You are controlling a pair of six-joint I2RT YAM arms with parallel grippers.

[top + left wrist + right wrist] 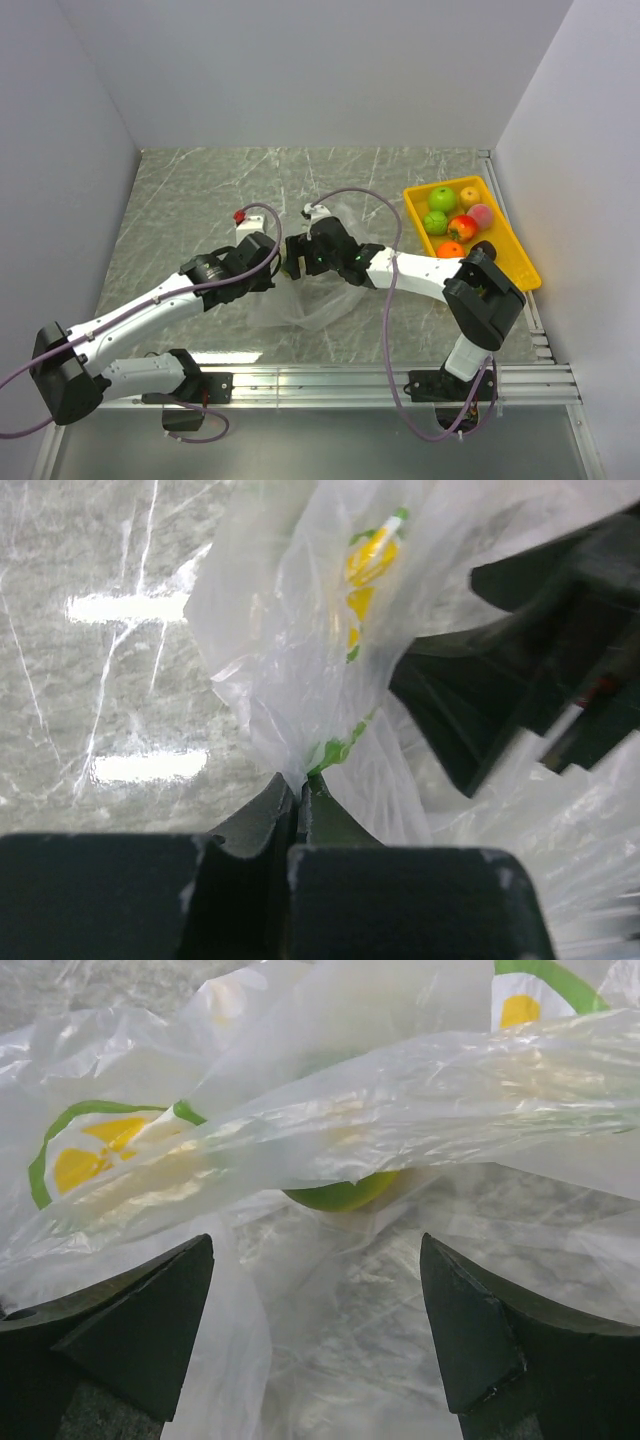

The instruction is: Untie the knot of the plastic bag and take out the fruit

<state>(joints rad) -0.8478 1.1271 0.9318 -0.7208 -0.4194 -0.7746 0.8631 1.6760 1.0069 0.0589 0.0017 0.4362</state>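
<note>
The plastic bag lies crumpled on the marble table between both arms; it is thin clear film with green and yellow print. My left gripper is shut on a fold of that film, also seen from above. My right gripper stands open, its fingers spread wide over loose film and holding nothing; from above it meets the left one over the bag. A green fruit shows under the film just ahead of the right gripper. The knot is hidden among the folds.
A yellow tray at the right holds several fruits, among them a green apple and an orange one. A small white camera mount with a red plug sits on the left gripper. The right arm's black housing fills the right of the left wrist view.
</note>
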